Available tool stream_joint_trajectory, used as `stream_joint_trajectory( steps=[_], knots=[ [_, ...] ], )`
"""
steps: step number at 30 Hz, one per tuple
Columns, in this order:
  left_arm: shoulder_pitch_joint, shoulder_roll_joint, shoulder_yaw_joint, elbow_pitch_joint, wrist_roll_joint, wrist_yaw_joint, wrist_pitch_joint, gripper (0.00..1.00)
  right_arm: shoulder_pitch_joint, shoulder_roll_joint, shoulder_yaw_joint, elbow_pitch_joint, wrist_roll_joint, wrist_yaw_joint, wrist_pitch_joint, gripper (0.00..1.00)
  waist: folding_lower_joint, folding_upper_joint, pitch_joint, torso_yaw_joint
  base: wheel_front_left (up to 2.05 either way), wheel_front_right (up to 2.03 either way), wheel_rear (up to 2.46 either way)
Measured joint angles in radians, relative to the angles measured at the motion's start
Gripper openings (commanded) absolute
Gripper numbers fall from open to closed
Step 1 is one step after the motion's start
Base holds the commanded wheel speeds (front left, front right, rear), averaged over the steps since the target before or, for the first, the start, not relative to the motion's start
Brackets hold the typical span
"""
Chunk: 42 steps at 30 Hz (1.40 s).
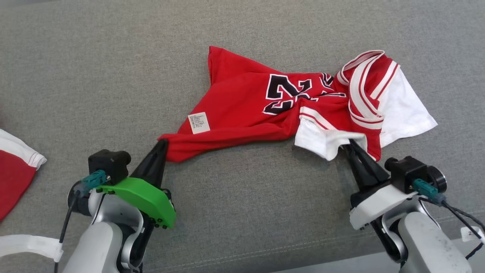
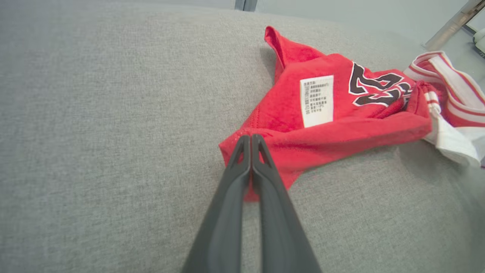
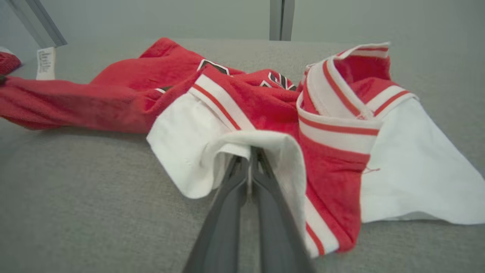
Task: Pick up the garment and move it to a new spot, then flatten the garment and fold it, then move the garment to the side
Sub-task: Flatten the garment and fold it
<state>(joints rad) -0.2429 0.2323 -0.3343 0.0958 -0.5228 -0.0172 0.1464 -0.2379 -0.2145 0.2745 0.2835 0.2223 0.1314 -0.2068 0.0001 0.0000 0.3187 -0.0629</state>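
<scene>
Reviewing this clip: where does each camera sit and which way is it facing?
Head view: on the head, looking forward and down at the jersey on the grey fabric surface; left hand and right hand show, each shut on its near edge.
Left wrist view: on the left wrist, looking along that hand's fingers to the jersey's red corner.
Right wrist view: on the right wrist, looking along that hand's fingers into the white sleeve.
Shared: head and left wrist views both show the care label.
</scene>
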Motion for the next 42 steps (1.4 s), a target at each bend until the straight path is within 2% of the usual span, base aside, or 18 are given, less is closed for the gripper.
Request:
stream_joint_trajectory(
  steps=[8, 15, 19, 28, 37, 42],
  knots=[
    [-0.056, 0.033, 0.029, -0.102, 0.059, 0.030, -0.062, 0.00, -0.060, -0.013, -0.094, -0.216, 0.030, 0.000, -0.042, 0.00, 0.0000, 0.0000, -0.025, -0.004, 0.00, 0.00, 0.00],
    [-0.193, 0.063, 0.057, -0.143, 0.110, 0.044, -0.086, 0.00, -0.266, -0.053, -0.137, -0.264, 0.012, 0.000, -0.045, 0.00, 0.0000, 0.0000, -0.059, -0.012, 0.00, 0.00, 0.00],
    [-0.329, 0.074, 0.078, -0.147, 0.130, 0.045, -0.092, 0.00, -0.440, -0.092, -0.142, -0.241, 0.008, 0.000, -0.033, 0.00, -0.0001, 0.0000, -0.093, -0.011, 0.00, 0.00, 0.00],
    [-0.576, 0.102, 0.104, -0.108, 0.146, 0.030, -0.075, 0.00, -0.715, -0.137, -0.109, -0.140, 0.069, 0.000, -0.010, 0.00, -0.0001, 0.0000, -0.157, -0.002, 0.00, 0.00, 0.00],
    [-0.703, 0.115, 0.087, -0.060, 0.145, 0.007, -0.004, 0.00, -0.845, -0.171, -0.054, -0.076, 0.119, 0.000, 0.035, 0.00, -0.0001, 0.0000, -0.194, 0.014, 0.00, 0.00, 0.00],
    [-0.755, 0.093, 0.058, 0.045, 0.093, -0.028, 0.081, 0.00, -0.908, -0.169, 0.022, 0.014, 0.185, 0.000, 0.109, 0.00, -0.0001, 0.0000, -0.169, 0.014, 0.00, 0.00, 0.00]
  ],
)
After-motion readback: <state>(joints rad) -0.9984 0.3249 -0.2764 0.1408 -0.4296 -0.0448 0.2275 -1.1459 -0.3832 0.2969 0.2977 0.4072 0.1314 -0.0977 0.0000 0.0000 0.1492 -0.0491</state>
